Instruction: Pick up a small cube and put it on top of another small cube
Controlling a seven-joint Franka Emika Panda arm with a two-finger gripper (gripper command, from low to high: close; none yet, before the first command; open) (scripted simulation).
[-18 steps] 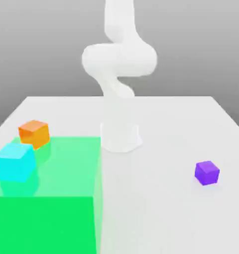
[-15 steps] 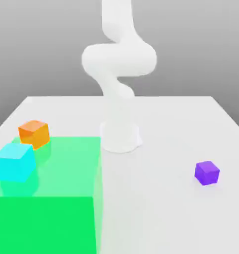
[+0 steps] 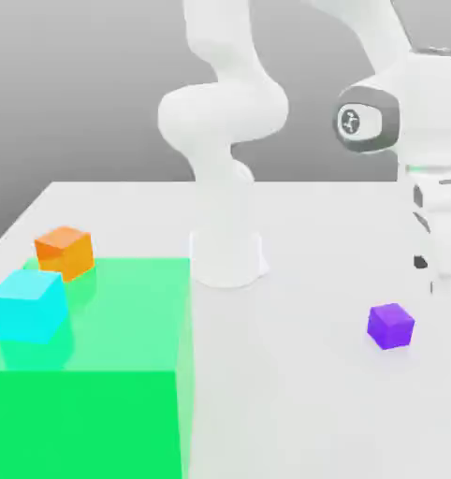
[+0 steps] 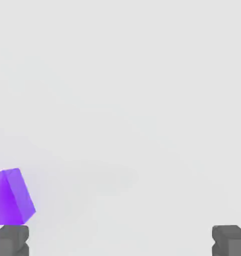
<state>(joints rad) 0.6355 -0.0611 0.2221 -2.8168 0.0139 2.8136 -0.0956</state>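
The gripper [image 4: 120,240] has its two dark fingertips [image 4: 10,240] spread wide apart and holds nothing; bare white table [image 4: 132,100] lies between them. In the exterior view the white hand hangs at the right edge of the scene, above the table and apart from it, a little farther back than the purple cube.

From the exterior view's left: a cyan cube [image 3: 28,306] sits near the left edge on a translucent green block [image 3: 108,374] that fills the near left corner. Just behind it, an orange cube [image 3: 64,252] rests at the block's far edge. The arm's white base [image 3: 227,257] stands in the middle of the table. The small purple cube [image 3: 390,326] lies alone on the table to the right, well apart from the other two cubes.
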